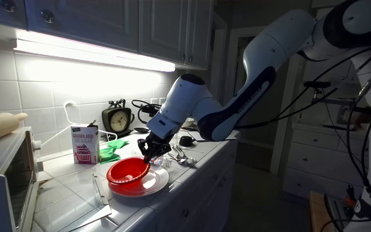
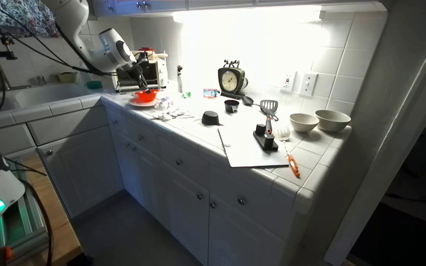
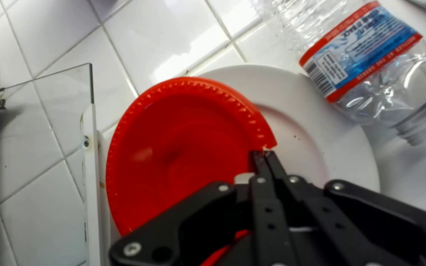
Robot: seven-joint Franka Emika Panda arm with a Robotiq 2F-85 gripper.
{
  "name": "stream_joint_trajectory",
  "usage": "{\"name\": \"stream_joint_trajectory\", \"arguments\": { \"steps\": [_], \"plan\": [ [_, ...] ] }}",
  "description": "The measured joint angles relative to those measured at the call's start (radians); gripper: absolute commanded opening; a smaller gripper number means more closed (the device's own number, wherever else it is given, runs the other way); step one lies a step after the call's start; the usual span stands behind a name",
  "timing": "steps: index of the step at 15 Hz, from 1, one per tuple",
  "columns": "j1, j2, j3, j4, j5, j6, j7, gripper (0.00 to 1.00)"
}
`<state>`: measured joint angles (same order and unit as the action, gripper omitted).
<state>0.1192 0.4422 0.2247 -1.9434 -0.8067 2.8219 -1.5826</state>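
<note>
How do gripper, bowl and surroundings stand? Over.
Gripper shut on rim of red bowl. Bowl tilted over white plate, contact unclear. Plastic bottle lying at plate's edge.

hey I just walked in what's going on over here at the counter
A robot arm has its claw pinched on the rim of a red bowl. The red bowl is tilted over a white plate on the counter; I can't tell whether the two touch. An uncapped bottle lies on its side by the plate.

The white arm (image 1: 271,42) has FRANKA EMIKA lettering (image 1: 250,100), black cables (image 1: 256,124) and black, silver-screwed jaws.
</note>
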Motion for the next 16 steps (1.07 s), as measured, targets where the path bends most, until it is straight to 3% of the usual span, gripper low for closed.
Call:
{"name": "stream_joint_trajectory", "arguments": {
  "steps": [1, 2, 12, 15, 16],
  "plan": [
    [0.0, 0.0, 0.0, -0.001, 0.0, 0.0, 0.0, 0.26],
    [0.0, 0.0, 0.0, -0.002, 0.0, 0.0, 0.0, 0.29],
    [0.004, 0.014, -0.002, -0.015, 0.0, -0.001, -0.005, 0.95],
    [0.007, 0.021, -0.002, -0.015, 0.0, -0.002, -0.009, 0.91],
    [0.008, 0.023, -0.002, -0.015, 0.0, -0.002, -0.011, 0.7]
  ]
}}
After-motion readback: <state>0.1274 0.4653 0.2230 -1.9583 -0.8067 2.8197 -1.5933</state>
